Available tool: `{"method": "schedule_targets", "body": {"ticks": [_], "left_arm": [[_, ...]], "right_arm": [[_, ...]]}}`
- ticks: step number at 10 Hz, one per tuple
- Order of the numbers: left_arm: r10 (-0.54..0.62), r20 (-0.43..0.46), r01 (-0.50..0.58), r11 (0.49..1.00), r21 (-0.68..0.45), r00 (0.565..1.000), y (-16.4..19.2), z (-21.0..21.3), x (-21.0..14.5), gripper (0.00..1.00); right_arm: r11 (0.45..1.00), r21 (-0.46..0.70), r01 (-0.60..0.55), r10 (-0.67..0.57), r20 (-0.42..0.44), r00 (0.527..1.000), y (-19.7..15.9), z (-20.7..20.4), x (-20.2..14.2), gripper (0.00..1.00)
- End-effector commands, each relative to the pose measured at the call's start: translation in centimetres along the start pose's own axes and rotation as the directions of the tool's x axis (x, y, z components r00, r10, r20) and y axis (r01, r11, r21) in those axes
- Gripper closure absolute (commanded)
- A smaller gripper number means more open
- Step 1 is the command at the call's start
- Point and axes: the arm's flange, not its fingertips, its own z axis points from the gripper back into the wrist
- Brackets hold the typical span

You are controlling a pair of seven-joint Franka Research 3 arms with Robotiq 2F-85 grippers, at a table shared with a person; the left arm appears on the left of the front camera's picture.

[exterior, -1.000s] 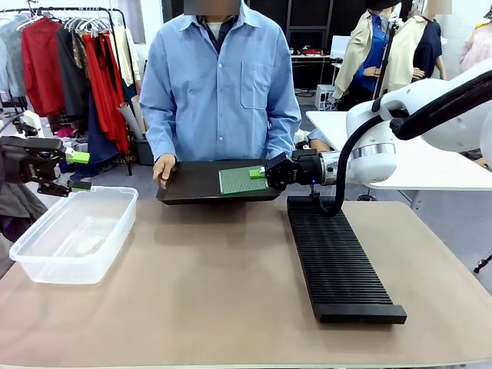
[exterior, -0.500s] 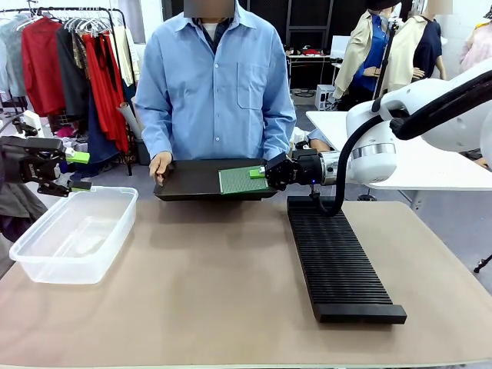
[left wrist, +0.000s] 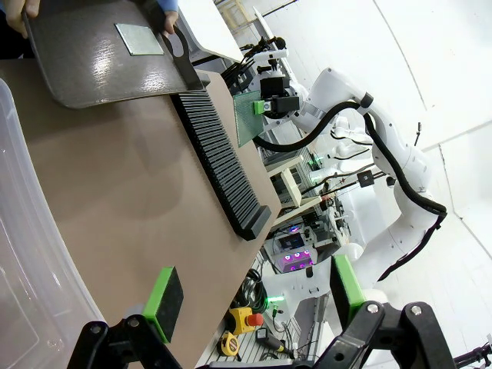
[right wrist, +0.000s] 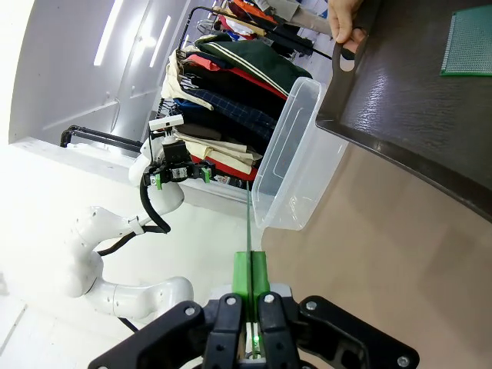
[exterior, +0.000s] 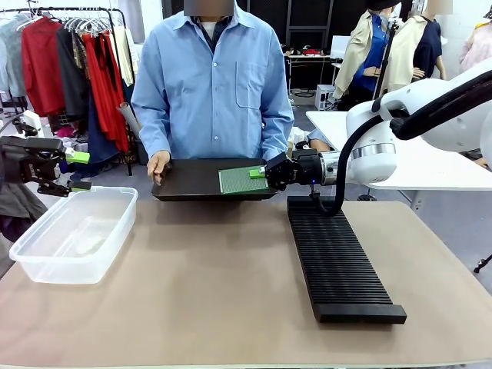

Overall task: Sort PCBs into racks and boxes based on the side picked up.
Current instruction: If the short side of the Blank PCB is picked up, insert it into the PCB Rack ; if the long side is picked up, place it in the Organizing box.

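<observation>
PCB (exterior: 243,180), green with dotted grid, pinched by right gripper (exterior: 258,174).

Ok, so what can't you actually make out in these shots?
Right wrist view: the held PCB is edge-on, so its faces are hidden.
Right wrist view: the other PCB, on the tray, is cut by the right edge.
Left wrist view: the box is cut by the left edge.

I work in a robotics lab: a tan-topped work table (exterior: 231,292), a metal rail of hanging clothes (exterior: 69,54) behind it, shelves of lit electronic gear (left wrist: 296,247) and a red emergency-stop button (left wrist: 244,317).
</observation>
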Motion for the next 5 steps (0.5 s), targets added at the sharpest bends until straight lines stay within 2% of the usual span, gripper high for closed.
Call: {"method": "schedule_targets", "body": {"ticks": [1, 3, 5], "left_arm": [[0.001, 0.002, -0.001, 1.0, 0.0, 1.0, 0.0, 0.1, 0.0, 0.0], [0.001, 0.002, -0.001, 1.0, 0.0, 1.0, 0.0, 0.1, 0.0, 0.0], [0.001, 0.002, -0.001, 1.0, 0.0, 1.0, 0.0, 0.1, 0.0, 0.0]], "right_arm": [[1.0, 0.018, 0.002, -0.002, 0.011, 1.0, 0.2, -0.1, 0.1, 1.0], [1.0, 0.0, 0.0, 0.0, 0.0, 1.0, 0.0, 0.0, 0.0, 1.0], [0.998, 0.062, -0.002, 0.003, -0.005, 1.0, 1.1, 2.3, -0.2, 1.0]]}}
